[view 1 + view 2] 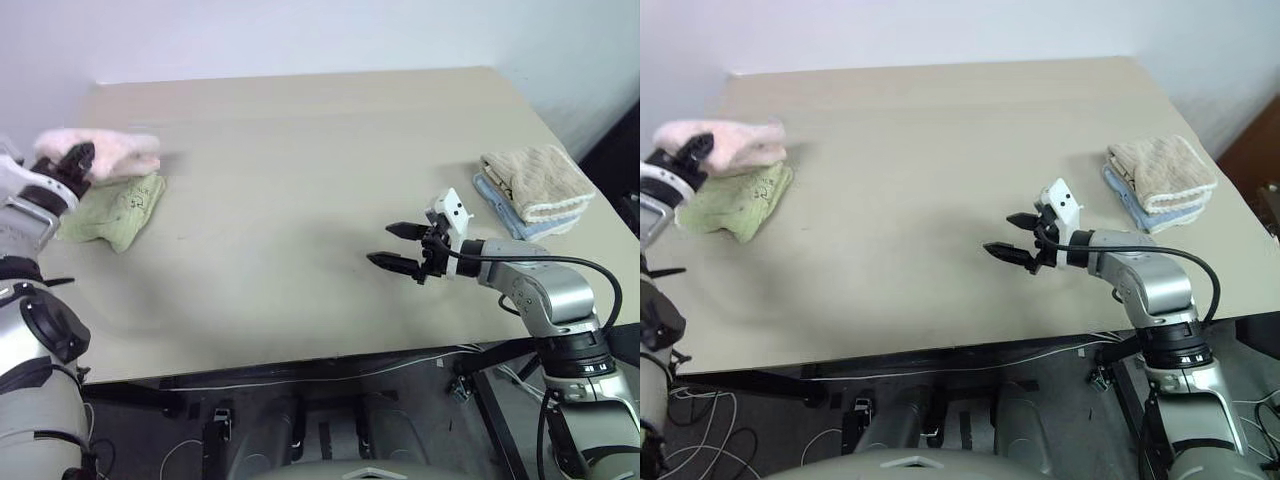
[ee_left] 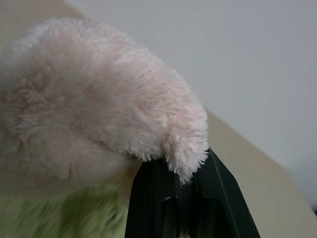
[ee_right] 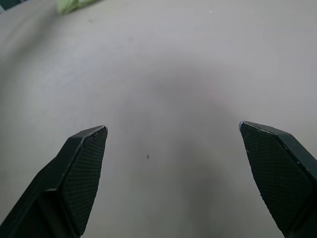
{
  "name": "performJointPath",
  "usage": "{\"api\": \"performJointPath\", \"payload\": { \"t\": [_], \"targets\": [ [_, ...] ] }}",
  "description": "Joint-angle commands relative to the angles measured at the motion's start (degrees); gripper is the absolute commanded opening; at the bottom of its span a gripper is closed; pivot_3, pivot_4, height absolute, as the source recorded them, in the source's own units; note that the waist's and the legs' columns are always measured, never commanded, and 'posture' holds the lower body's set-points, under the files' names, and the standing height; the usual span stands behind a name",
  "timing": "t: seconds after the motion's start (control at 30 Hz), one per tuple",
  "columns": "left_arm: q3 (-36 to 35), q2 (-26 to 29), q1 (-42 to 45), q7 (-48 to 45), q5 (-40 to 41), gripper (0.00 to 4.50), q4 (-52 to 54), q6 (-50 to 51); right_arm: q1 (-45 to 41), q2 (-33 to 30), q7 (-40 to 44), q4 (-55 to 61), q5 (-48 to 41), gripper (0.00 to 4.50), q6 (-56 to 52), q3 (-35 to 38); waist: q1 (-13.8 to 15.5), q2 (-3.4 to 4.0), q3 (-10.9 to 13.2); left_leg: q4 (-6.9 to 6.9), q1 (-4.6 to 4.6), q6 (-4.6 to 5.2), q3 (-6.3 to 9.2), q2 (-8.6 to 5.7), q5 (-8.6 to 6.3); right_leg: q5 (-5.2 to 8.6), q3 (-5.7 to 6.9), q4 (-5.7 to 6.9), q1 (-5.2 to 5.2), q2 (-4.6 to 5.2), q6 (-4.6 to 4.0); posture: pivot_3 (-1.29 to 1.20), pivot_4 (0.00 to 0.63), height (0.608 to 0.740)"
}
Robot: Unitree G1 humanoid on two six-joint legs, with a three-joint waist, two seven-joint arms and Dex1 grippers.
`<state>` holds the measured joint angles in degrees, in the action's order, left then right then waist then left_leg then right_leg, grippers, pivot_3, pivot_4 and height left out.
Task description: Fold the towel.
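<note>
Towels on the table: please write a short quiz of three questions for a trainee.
1. True or false: the left gripper is shut on the pink towel.
2. What lies under the pink towel? A) green towel B) blue towel C) bare table
3. The right gripper is open over the ____.

Key: 1 true. 2 A, the green towel. 3 table.

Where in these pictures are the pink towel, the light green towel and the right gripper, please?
pink towel (image 1: 118,152): left eye view, on its fluffy top surface.
light green towel (image 1: 115,212): left eye view, on the middle of the folded cloth.
right gripper (image 1: 394,246): left eye view, midway between its open fingertips.
</note>
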<state>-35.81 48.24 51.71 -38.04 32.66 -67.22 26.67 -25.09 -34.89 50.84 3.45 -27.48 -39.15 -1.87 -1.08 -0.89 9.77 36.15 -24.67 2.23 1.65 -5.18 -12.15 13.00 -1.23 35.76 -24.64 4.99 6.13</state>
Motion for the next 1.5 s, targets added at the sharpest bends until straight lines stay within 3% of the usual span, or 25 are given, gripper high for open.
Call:
{"api": "performJointPath", "payload": {
  "t": [0.03,0.27,0.53,0.97,1.2,1.4,1.43,1.5],
  "targets": [
    [-3.22,2.23,-3.01,2.66,1.74,0.04,4.32,-0.34,-0.24,-0.93,-0.1,2.88,-0.21,4.5,0.39,1.5,0.18,-0.03,0.0,0.02,0.0,-0.05,0.0,0.0,-0.02,0.0,-0.02,0.06,-0.01,0.0,0.0,0.0,0.15,0.74],
    [-6.2,3.03,-6.58,6.52,4.52,0.04,11.13,4.38,-0.7,-0.68,0.58,1.81,0.9,4.5,1.29,0.26,0.48,-0.1,-0.02,0.11,0.04,-0.08,0.01,0.0,-0.03,0.01,-0.02,0.16,0.04,0.06,-0.02,0.0,0.15,0.74],
    [-6.52,-1.82,-9.35,11.88,7.41,0.04,25.88,11.48,-1.69,0.4,1.03,0.3,2.13,4.5,2.38,-0.64,0.38,-0.11,-0.02,0.09,0.12,-0.08,0.01,0.01,-0.03,0.01,-0.03,0.17,0.09,0.05,-0.02,0.0,0.15,0.74],
    [-10.03,-9.85,-17.87,19.99,11.42,0.04,35.33,15.56,-1.62,-0.19,1.63,-0.57,3.78,4.5,3.65,-0.58,0.49,-0.12,-0.03,0.1,0.21,-0.1,-0.04,0.01,-0.02,0.01,-0.07,0.22,0.12,0.05,-0.02,0.0,0.15,0.74],
    [-11.84,-10.2,-18.12,21.02,13.59,2.14,36.94,14.51,-1.61,0.14,1.69,-0.99,4.75,4.5,4.57,-1.02,0.38,-0.12,-0.03,0.08,0.22,-0.1,-0.04,0.01,-0.02,0.01,-0.07,0.22,0.11,0.04,-0.03,0.0,0.15,0.74],
    [-10.68,-8.87,-24.18,19.03,16.69,4.24,46.09,21.32,-1.15,-0.12,2.11,-0.72,4.95,4.5,5.19,-0.76,0.11,-0.12,-0.03,0.06,0.22,-0.11,-0.05,0.01,-0.02,0.01,-0.1,0.22,0.11,0.04,-0.03,0.0,0.15,0.74],
    [-10.93,-8.39,-25.95,19.08,17.44,4.49,48.42,23.06,-1.02,-0.41,2.46,-0.64,4.81,4.5,5.31,-0.58,0.05,-0.12,-0.03,0.03,0.22,-0.11,-0.05,0.01,-0.02,0.02,-0.12,0.2,0.1,0.04,-0.03,0.0,0.15,0.74],
    [-12.39,-6.73,-29.85,18.51,19.52,4.49,52.91,26.9,-1.15,-1.11,3.27,-1.17,4.59,4.5,5.51,-0.09,0.08,-0.11,-0.03,0.01,0.22,-0.11,-0.05,0.02,-0.02,0.02,-0.12,0.21,0.08,0.04,-0.04,0.0,0.15,0.74]
  ]
}}
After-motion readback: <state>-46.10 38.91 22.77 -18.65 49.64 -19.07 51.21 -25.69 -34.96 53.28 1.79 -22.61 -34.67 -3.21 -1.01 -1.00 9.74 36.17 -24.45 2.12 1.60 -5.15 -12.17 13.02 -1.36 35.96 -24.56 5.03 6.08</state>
